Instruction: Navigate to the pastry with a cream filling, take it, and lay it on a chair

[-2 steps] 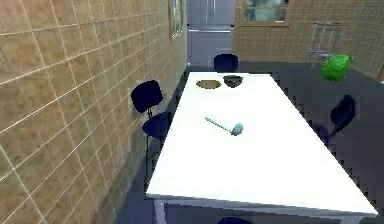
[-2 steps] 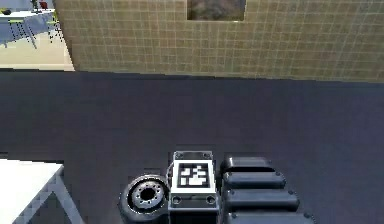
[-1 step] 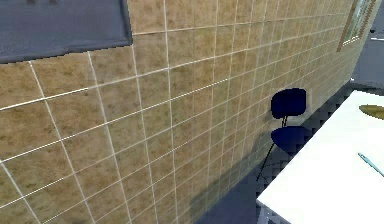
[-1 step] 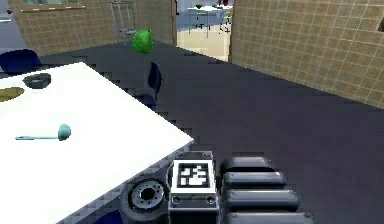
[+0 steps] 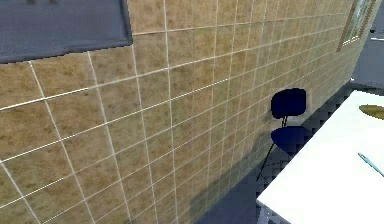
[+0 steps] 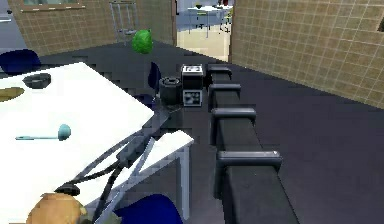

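The white rectangular table (image 5: 330, 175) runs off the forward view's right and bottom edges. A small tan-and-green lump (image 5: 372, 111) on it is cropped at the right edge and too small to name. In the arm side view, a rounded tan lump (image 6: 50, 211) is cut off by the bottom edge near the gripper (image 6: 85, 183); whether the gripper holds anything cannot be told.

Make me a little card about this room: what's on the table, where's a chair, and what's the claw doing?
table: white table, bearing a dark bowl and a teal spoon
chair: blue chair beside the tiled wall
arm: claw beyond the table's edge, a green blob far behind it
holding: cannot tell
also: brown lump at the arm side view's bottom left
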{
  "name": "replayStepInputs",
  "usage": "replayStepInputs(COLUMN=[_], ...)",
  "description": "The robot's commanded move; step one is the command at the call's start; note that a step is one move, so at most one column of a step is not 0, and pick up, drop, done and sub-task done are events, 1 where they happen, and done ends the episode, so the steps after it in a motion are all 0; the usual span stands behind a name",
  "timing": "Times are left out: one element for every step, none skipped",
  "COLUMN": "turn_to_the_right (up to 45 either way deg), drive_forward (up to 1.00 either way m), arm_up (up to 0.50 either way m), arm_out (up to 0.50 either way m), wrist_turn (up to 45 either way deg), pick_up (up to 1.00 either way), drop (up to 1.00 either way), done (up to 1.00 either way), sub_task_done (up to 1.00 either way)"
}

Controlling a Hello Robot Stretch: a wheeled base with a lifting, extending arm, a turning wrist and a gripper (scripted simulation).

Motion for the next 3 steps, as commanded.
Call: replayStepInputs(turn_to_the_right=[0.0,0.0,0.0], drive_forward=[0.0,0.0,0.0], arm_up=[0.0,0.0,-0.22], arm_out=[0.0,0.0,0.0], wrist_turn=[45.0,30.0,0.0], pick_up=[0.0,0.0,0.0], drop=[0.0,0.0,0.0], done=[0.0,0.0,0.0], sub_task_done=[0.0,0.0,0.0])
